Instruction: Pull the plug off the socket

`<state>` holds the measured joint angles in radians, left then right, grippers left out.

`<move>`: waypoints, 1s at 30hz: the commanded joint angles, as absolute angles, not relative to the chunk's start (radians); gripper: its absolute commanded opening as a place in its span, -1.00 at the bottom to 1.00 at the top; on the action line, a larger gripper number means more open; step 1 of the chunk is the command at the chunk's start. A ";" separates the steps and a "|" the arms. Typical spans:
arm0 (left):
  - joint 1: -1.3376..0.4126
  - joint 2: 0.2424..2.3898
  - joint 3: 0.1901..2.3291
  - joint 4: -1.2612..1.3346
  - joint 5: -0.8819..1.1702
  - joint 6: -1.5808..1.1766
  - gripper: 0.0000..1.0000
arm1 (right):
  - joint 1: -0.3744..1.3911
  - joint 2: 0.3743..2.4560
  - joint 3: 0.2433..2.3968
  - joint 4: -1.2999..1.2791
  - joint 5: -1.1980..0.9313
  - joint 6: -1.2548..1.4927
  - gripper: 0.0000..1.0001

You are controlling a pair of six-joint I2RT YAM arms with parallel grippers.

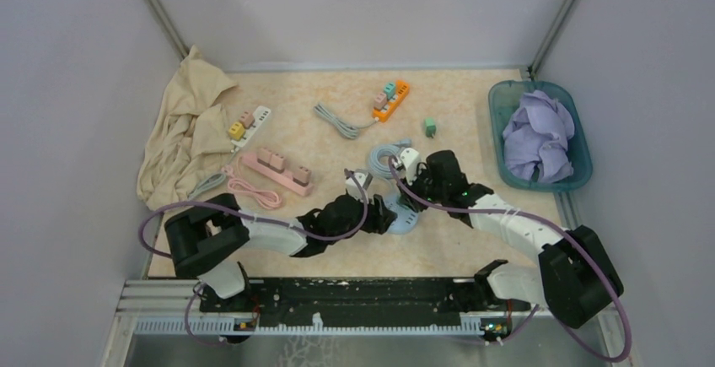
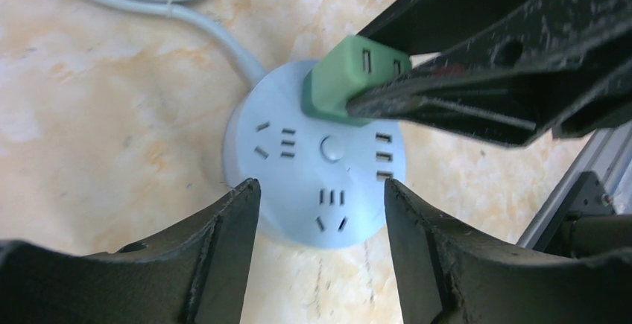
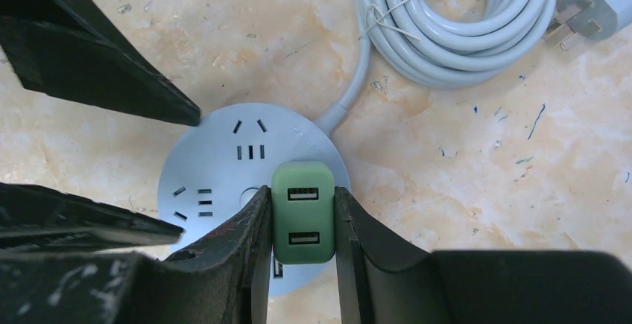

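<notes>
A round pale-blue socket lies flat on the marbled tabletop, just in front of both arms. A green plug with two USB slots stands in its top face. My right gripper is shut on the plug, one finger on each long side. My left gripper straddles the socket's near part, its fingers still clear of the disc's rim on both sides. In the top view the plug shows at the tip of my right gripper.
The socket's grey cable lies coiled just behind it, ending in a three-pin plug. Farther back are an orange power strip, a loose green adapter, pink and white strips, a beige cloth and a teal basket.
</notes>
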<state>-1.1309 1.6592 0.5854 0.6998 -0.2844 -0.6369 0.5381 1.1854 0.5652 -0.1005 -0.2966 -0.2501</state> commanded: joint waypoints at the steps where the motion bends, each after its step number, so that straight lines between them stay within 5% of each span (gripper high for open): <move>1: -1.139 1.549 0.512 0.648 -0.293 -0.556 0.36 | 0.549 1.198 0.615 -0.057 -0.302 -0.223 -1.00; 20: -1.162 1.678 0.672 0.326 -0.376 -0.751 0.24 | 0.550 1.183 0.607 -0.061 -0.315 -0.226 -1.00; 23: -1.165 1.706 0.708 0.254 -0.397 -0.781 0.00 | 0.553 1.192 0.611 -0.062 -0.335 -0.221 -1.00; 30: -1.171 1.748 0.699 0.248 -0.382 -0.800 -0.13 | 0.636 1.207 0.602 -0.005 -0.315 -0.133 -1.00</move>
